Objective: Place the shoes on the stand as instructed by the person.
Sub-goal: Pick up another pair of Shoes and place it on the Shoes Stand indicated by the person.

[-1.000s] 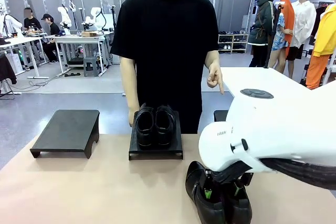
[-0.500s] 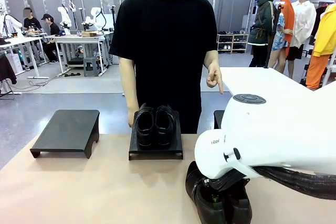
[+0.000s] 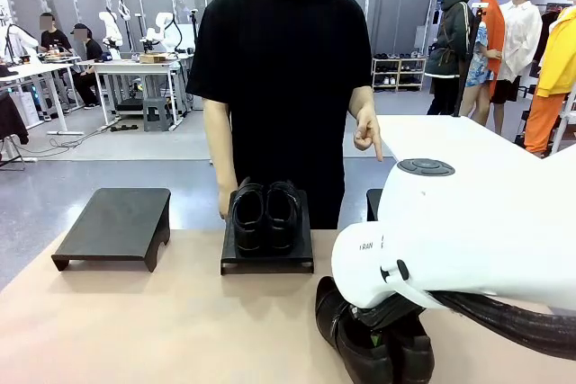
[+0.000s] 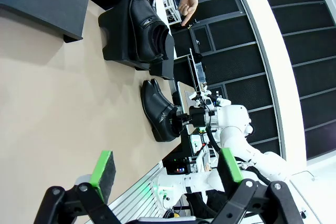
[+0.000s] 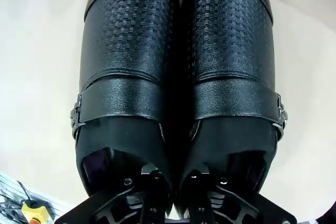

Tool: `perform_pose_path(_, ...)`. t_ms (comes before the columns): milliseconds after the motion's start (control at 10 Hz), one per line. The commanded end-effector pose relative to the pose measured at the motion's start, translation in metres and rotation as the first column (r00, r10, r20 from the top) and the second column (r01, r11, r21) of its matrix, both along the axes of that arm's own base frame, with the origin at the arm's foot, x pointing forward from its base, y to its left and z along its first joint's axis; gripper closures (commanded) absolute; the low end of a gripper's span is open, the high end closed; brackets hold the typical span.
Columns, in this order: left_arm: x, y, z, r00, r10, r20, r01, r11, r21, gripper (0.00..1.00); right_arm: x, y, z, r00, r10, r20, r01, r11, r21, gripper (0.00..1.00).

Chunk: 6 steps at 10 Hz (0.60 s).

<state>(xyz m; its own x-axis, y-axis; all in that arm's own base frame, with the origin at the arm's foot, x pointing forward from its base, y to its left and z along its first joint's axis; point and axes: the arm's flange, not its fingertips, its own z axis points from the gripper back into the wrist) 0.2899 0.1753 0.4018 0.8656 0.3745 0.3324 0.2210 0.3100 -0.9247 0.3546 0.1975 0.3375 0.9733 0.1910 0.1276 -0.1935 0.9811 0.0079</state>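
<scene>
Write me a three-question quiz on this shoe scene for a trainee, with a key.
1. True or false: both pairs of shoes already sit on stands.
2. The robot's right hand is shut on: A) a stand, B) the pair of shoes on the table, C) nothing.
3. Fill in: the person's hand points one finger ___.
Key: 1 false; 2 B; 3 down.
</scene>
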Motion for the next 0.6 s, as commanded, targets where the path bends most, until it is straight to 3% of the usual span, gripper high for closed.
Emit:
perform_pose_path(0,0.0,0.001,0.0,1.0,-0.008,0.018,0.009,1.0,-0.009,0.0,-0.019,-0.02,0.025,0.999,0.012,0.038,-0.013,1.0,0.013,1.0)
perform_pose_path(300,0.0,0.001,0.0,1.0,-0.008,0.018,0.009,1.0,-0.009,0.0,-0.025,-0.046,0.099,0.985,0.066,0.158,-0.071,0.997,0.024,1.0)
perform_pose_path(500,0.0,0.001,0.0,1.0,-0.008,0.018,0.009,1.0,-0.009,0.0,-0.026,-0.066,0.127,0.979,0.064,0.193,-0.074,0.996,0.046,1.0)
